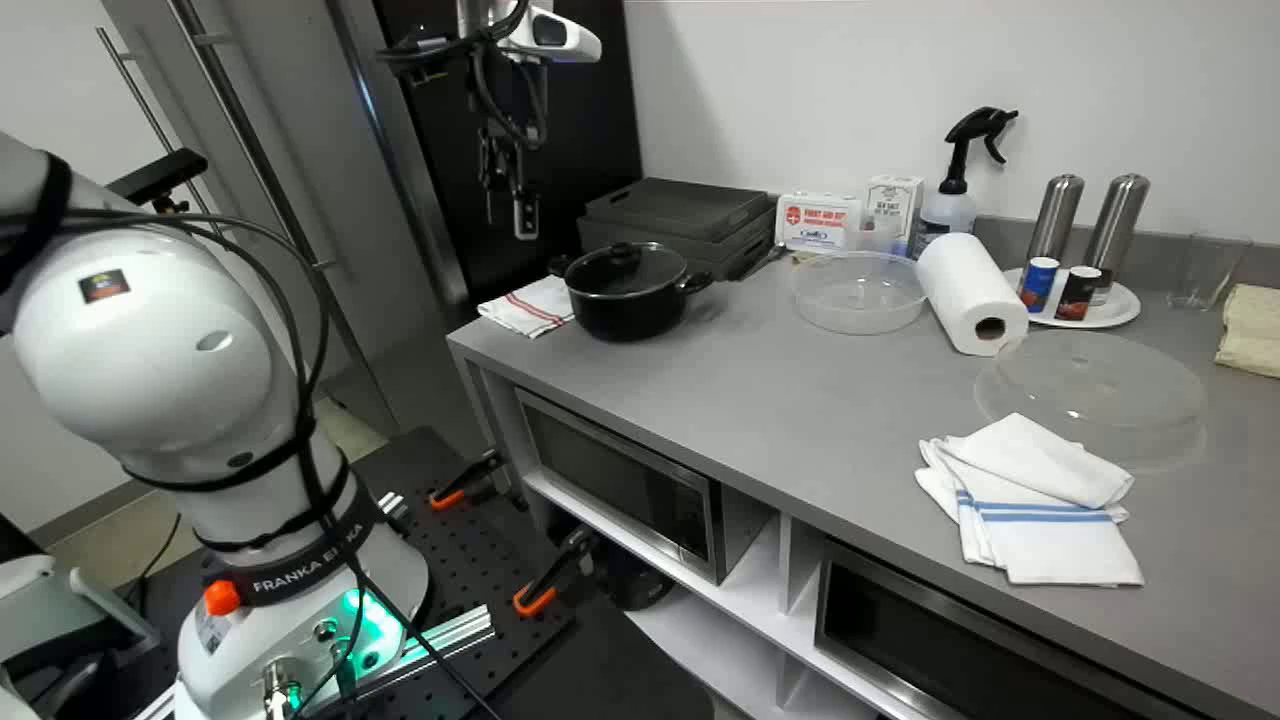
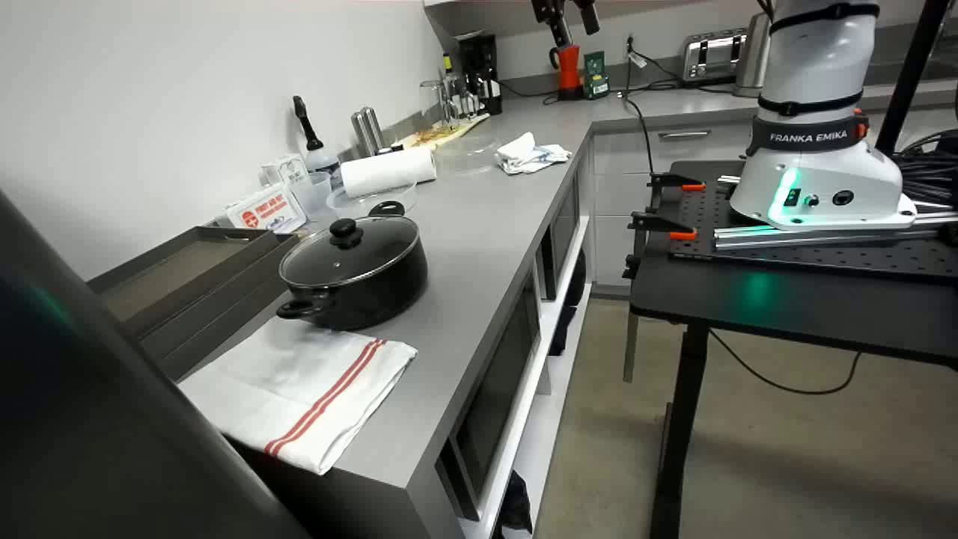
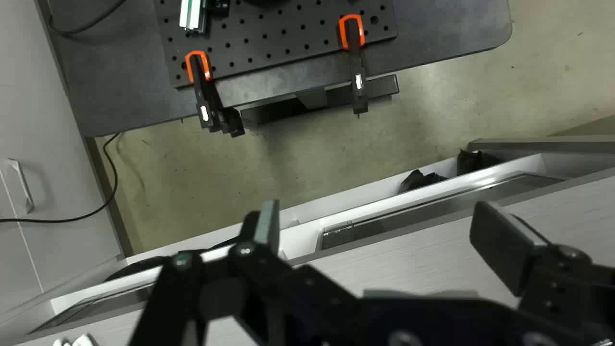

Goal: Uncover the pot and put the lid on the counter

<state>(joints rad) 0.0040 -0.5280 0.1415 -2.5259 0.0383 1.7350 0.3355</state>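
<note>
The black pot [image 1: 620, 312] stands on the grey counter [image 1: 740, 390] near its end, and also shows in an exterior view [image 2: 378, 296]. The see-through lid [image 1: 640, 272] with a black centre knob sits on the pot and also shows in an exterior view [image 2: 359, 254]. My gripper [image 1: 510, 215] hangs high in the air, apart from the pot and lid; it also shows at the top of an exterior view [image 2: 576, 26]. In the wrist view the gripper [image 3: 382, 230] has its fingers wide apart with nothing between them, above the counter's front edge. Pot and lid are out of the wrist view.
A folded red-striped towel [image 1: 530, 305] lies beside the pot, and a flat black box-shaped appliance [image 1: 690, 210] stands behind it. Clear round dishes [image 1: 860, 295], a paper-towel roll [image 1: 970, 290], a spray bottle [image 1: 945, 215] and a blue-striped towel [image 1: 1040, 510] lie further along.
</note>
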